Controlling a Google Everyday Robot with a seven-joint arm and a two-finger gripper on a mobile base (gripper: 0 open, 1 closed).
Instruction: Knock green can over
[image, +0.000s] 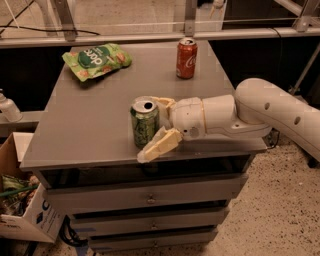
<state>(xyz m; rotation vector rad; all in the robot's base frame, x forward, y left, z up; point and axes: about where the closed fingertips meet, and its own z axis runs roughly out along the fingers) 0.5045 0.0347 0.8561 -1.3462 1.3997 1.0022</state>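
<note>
The green can (145, 121) stands upright near the front edge of the grey cabinet top (90, 125), its silver top with the opening showing. My gripper (159, 125) reaches in from the right at can height, open. Its near finger (159, 145) lies in front of the can's right side and its far finger (164, 103) sits behind the can. The can is between the two fingers, at their tips. I cannot tell if they touch it.
A red cola can (186, 58) stands upright at the back right. A flat green snack bag (97, 60) lies at the back left. Drawers are below the top. A cardboard box (20, 200) sits on the floor at left.
</note>
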